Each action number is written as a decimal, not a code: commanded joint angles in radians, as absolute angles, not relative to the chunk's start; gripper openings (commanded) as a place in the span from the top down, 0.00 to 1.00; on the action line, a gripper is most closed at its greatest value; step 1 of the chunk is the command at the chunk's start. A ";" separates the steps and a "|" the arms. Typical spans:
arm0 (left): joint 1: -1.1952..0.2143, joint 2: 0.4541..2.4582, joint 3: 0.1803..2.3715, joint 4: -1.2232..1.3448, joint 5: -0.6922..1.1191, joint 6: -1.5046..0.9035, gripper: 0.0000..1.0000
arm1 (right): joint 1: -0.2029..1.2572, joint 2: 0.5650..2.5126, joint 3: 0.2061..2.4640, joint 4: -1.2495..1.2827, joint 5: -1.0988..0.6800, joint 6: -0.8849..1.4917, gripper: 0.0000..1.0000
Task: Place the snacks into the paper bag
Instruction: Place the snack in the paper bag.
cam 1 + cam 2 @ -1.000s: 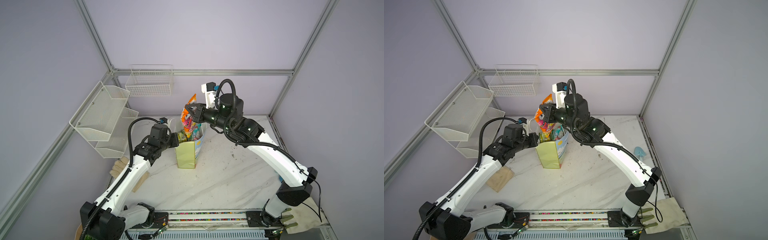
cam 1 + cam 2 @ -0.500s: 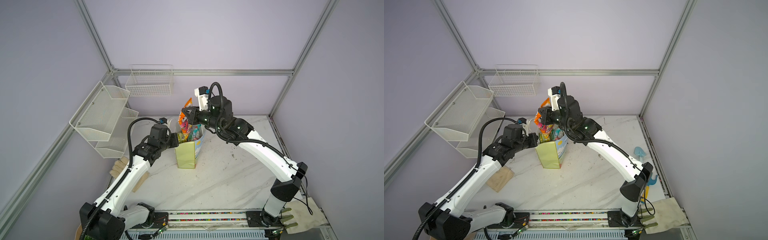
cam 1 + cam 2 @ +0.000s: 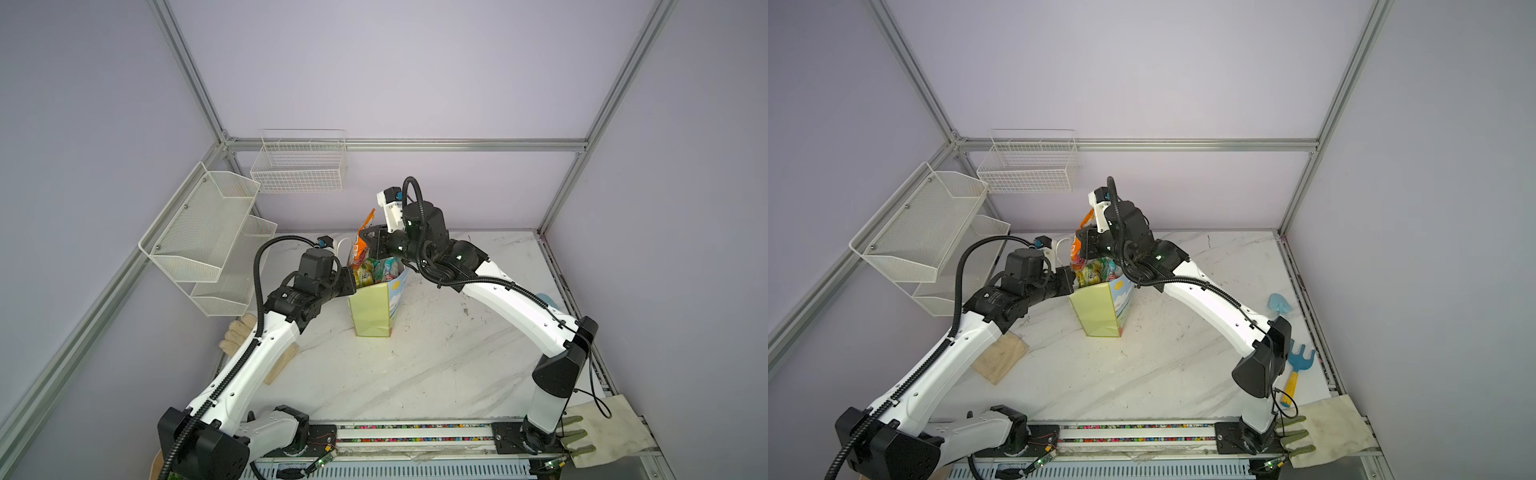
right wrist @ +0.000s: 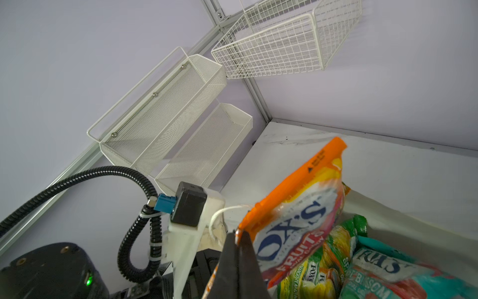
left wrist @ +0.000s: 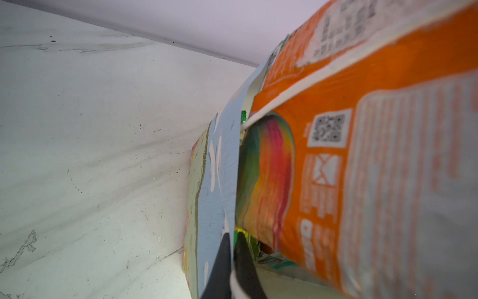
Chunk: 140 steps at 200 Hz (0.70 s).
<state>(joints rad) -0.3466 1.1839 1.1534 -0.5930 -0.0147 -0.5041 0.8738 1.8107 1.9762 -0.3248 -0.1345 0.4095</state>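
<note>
Top views, table (image 3: 415,374): flat white slab with grey marble veining, scuffed and speckled.
Mesh shelves (image 3: 203,232): two white perforated-metal trays fixed to the side wall; a white wire-grid basket (image 3: 297,170) hangs on the back wall.
Paper bag (image 3: 372,311): tall, narrow and upright at mid-table, with a matte yellow-green side and a sky-print face; its open mouth is crowded with packets.
Orange packet (image 3: 360,249): flat, glossy, crinkled foil, upright, lower end inside the bag's mouth, top above the rim.
Green packet (image 4: 310,279), teal packets (image 4: 382,266): shiny, standing inside the bag.
Right claw (image 4: 239,235): black fingers pinched on the orange packet's side edge.
Left claw (image 5: 232,238): clamped on the bag's rim, paper wall between the fingers.
</note>
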 commanded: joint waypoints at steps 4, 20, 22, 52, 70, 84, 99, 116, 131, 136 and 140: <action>-0.331 1.146 1.172 -0.551 -0.048 -0.480 1.00 | 0.861 1.791 1.970 -0.276 -0.123 0.385 1.00; -0.330 1.147 1.171 -0.551 -0.048 -0.479 1.00 | 0.854 1.783 1.975 -0.276 -0.116 0.384 1.00; -0.329 1.147 1.171 -0.551 -0.048 -0.480 1.00 | 0.854 1.782 1.976 -0.276 -0.115 0.384 1.00; -0.330 1.149 1.170 -0.551 -0.048 -0.480 1.00 | 0.841 1.769 2.000 -0.281 -0.105 0.382 1.00; -0.328 1.149 1.172 -0.552 -0.050 -0.479 1.00 | 0.835 1.762 2.008 -0.281 -0.104 0.376 1.00; -0.328 1.149 1.170 -0.551 -0.050 -0.479 1.00 | 0.831 1.760 2.011 -0.281 -0.103 0.372 1.00; -0.327 1.150 1.169 -0.551 -0.049 -0.479 1.00 | 0.829 1.759 2.007 -0.281 -0.103 0.370 1.00; -0.327 1.149 1.168 -0.551 -0.049 -0.477 1.00 | 0.829 1.759 1.995 -0.281 -0.106 0.367 1.00; -0.326 1.147 1.167 -0.551 -0.050 -0.477 1.00 | 0.827 1.758 1.971 -0.278 -0.112 0.365 1.00; -0.326 1.146 1.167 -0.551 -0.049 -0.477 1.00 | 0.828 1.756 1.958 -0.276 -0.114 0.362 1.00; -0.326 1.145 1.166 -0.551 -0.051 -0.477 1.00 | 0.827 1.754 1.948 -0.273 -0.117 0.360 1.00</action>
